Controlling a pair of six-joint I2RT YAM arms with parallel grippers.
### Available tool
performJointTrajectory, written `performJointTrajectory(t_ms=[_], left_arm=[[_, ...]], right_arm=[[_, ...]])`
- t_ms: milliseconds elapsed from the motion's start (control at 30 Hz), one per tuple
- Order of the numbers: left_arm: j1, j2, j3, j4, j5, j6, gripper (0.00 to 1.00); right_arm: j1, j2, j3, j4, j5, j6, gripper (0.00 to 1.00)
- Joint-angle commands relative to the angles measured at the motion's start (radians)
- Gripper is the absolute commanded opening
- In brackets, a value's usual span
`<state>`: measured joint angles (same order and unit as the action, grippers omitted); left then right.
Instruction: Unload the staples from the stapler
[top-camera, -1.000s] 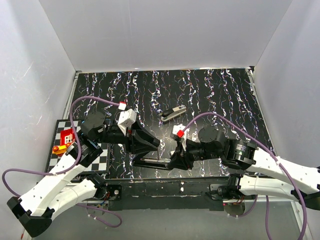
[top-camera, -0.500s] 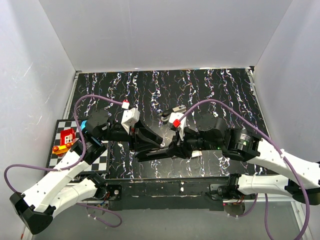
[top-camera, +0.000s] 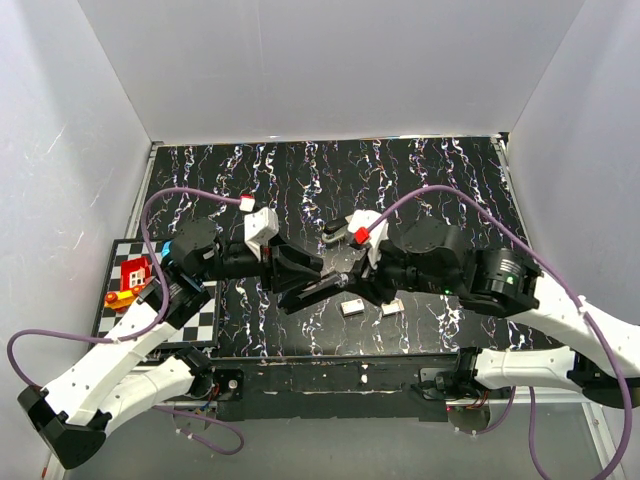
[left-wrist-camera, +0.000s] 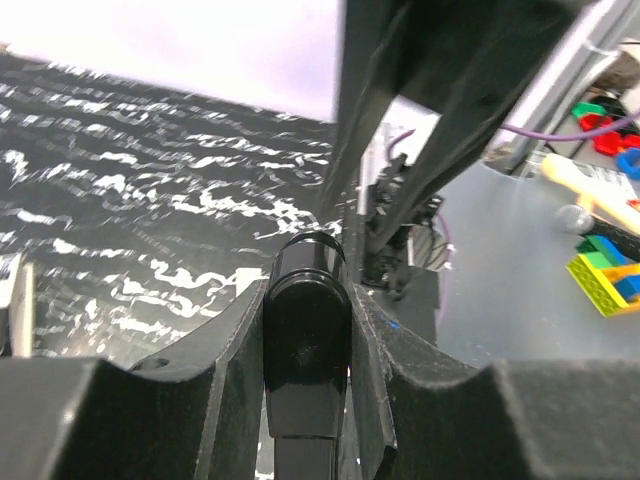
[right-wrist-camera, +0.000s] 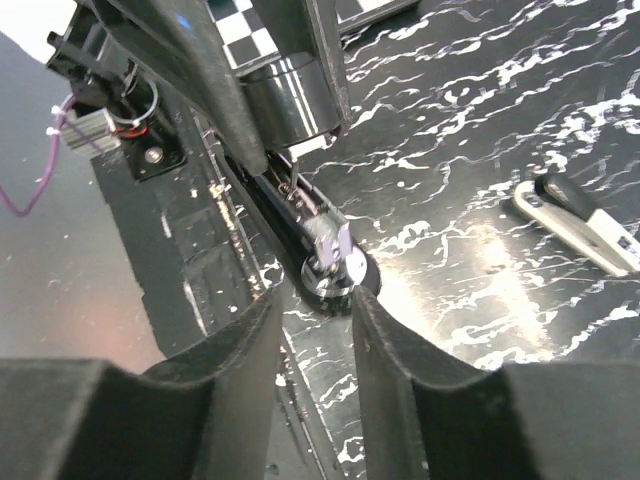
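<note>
Stapler (left-wrist-camera: 305, 345) clamped between left fingers (left-wrist-camera: 375, 340), rear end cut off, right fingers (right-wrist-camera: 250, 345) astride its tip

Stapler (top-camera: 322, 287) — slim, dark — held off the mat.

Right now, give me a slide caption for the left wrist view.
Left gripper clamped on the slim black stapler above the dark marbled table.

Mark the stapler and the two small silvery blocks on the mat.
stapler (left-wrist-camera: 305, 340), left wrist view, on its black rounded end.
silvery block nearer the left arm (top-camera: 351, 307), top external view, top face.
silvery block nearer the right arm (top-camera: 392, 307), top external view, top face.
</note>
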<state>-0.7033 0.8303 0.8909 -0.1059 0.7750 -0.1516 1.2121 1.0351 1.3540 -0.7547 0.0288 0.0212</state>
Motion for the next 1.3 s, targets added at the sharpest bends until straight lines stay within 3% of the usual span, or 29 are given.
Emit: performJointTrajectory(t_ms=[0, 267, 300, 433, 533, 1267], left_arm=[[0.011, 0.004, 0.043, -0.055, -0.14, 0.024, 0.0], [0.013, 0.024, 0.054, -0.075, -0.215, 0.037, 0.0], [0.013, 0.026, 0.054, -0.077, -0.23, 0.035, 0.0], [0.013, 0.026, 0.06, -0.077, -0.286, 0.021, 0.0], [0.011, 0.039, 0.072, -0.1, -0.33, 0.017, 0.0], [0.013, 0.095, 0.102, -0.143, -0.528, -0.023, 0.0]], right_arm=[[-0.002, -0.047, 0.085, -0.012, 0.097, -0.01, 0.45], [-0.016, -0.02, 0.123, 0.014, 0.198, -0.01, 0.53], [-0.019, -0.007, 0.129, 0.018, 0.216, -0.004, 0.51], [-0.025, 0.049, 0.152, 0.052, 0.27, 0.02, 0.14], [-0.034, 0.095, 0.169, 0.078, 0.31, 0.045, 0.01], [-0.175, 0.226, -0.108, 0.561, 0.134, 0.155, 0.01]])
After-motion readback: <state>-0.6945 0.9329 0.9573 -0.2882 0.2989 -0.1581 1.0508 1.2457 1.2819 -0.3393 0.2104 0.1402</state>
